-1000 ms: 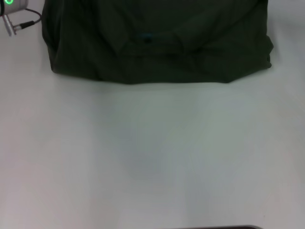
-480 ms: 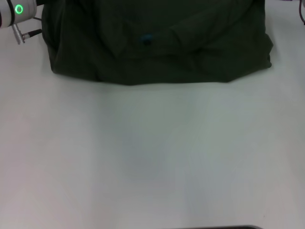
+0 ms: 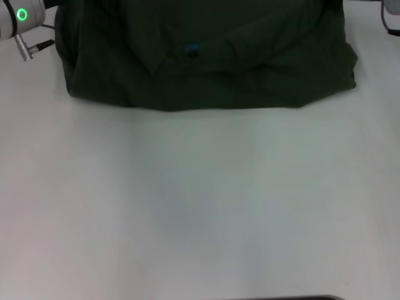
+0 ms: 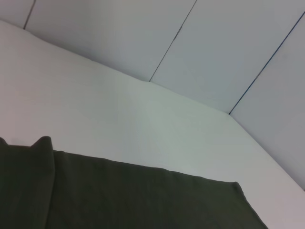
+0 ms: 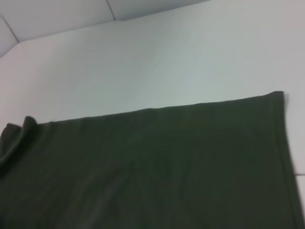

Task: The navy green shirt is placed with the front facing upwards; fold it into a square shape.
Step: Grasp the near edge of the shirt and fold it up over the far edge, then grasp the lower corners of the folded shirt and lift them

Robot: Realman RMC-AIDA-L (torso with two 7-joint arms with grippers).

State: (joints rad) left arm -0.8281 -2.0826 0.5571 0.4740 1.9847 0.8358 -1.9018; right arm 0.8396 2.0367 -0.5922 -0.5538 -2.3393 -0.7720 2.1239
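While the shirt (image 3: 206,56) stays bunched on the table (image 3: 200,200) at 12 o'clock, the left arm (image 3: 19,19) at 10 o'clock has edged inward, the right arm (image 3: 390,15) shows at 2 o'clock, jaw states undeterminable.

The left arm (image 3: 19,22) (green light lit) has shifted slightly nearer.

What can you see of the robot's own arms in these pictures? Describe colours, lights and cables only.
Very little shows. In the head view, the left arm appears at the far left corner as a white rounded casing with a glowing green ring light, a silver plug and a dark cable. The right arm shows only a sliver of pale casing with a dark cable. No jaws are visible, beside the shirt.
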